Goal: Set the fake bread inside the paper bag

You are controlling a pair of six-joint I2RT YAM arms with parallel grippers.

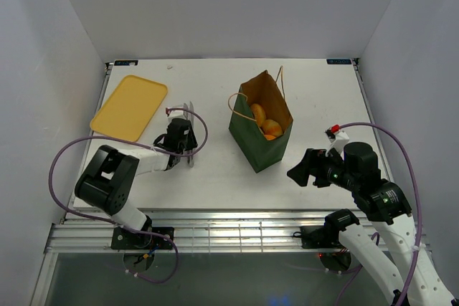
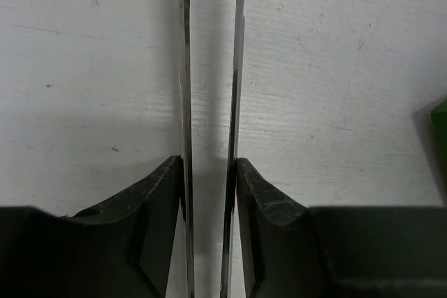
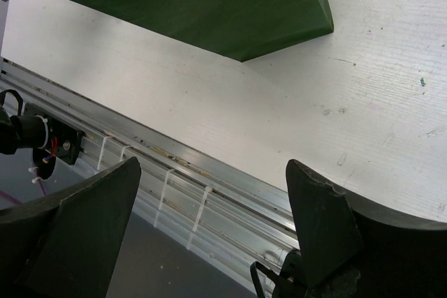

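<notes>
Yellow tray [image 1: 129, 107]: flat on the table [image 1: 215, 173], far left.
Left gripper [image 2: 209, 165]: low over the table, clamped on both arms of the metal tongs [image 2: 185, 68].
Paper bag [image 1: 254, 145]: upright at centre, mouth open.
Fake bread [image 1: 265, 124]: orange pieces inside the bag.
Right gripper [image 3: 211, 165]: spread wide, holding nothing, near the bag's near corner.
</notes>
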